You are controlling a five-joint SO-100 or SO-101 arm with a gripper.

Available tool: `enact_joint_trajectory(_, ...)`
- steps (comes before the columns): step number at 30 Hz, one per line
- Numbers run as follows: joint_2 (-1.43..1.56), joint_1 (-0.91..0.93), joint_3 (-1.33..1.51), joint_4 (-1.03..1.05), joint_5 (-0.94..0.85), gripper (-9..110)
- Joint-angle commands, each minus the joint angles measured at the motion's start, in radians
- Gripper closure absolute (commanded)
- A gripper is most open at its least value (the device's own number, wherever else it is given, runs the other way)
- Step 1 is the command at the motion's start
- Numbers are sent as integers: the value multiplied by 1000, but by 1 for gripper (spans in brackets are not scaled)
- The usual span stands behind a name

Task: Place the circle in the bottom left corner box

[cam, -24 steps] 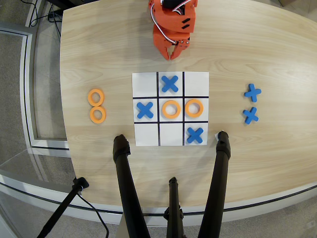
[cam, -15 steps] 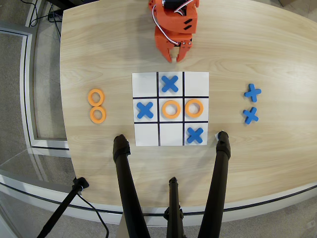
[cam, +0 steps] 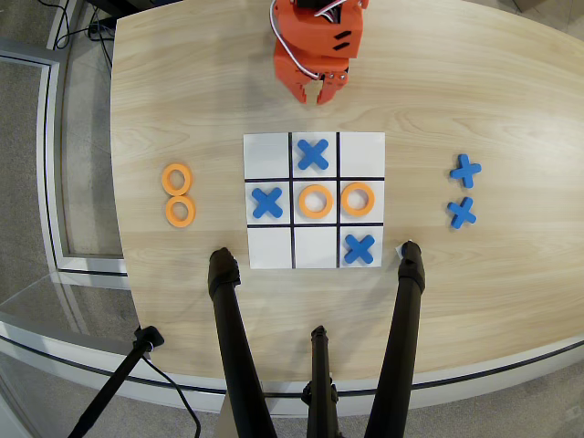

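Pale wood table [cam: 474, 82], curved edges; grey floor [cam: 36, 182] beyond its left edge. Paper grid [cam: 315, 251] mid-table. Gripper [cam: 323, 94] at far edge, fingers nearly together, empty.

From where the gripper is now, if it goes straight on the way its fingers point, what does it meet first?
The gripper points down the picture toward the grid. Along that line, the first piece is the blue X in the top middle cell. Its height above the table is unclear from overhead, so it could meet bare wood first.
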Motion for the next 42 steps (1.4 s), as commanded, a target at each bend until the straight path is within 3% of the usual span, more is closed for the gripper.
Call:
enact_joint_trajectory(1,-299,55,-330,-11,35,96)
enact_joint_trajectory(7,-755,183,-704,-179,86,93)
enact_joint_trajectory(17,-1189,393,-996,-380,29,90)
enact_joint_trajectory(42,-1479,537,-1104,-414,-152,86)
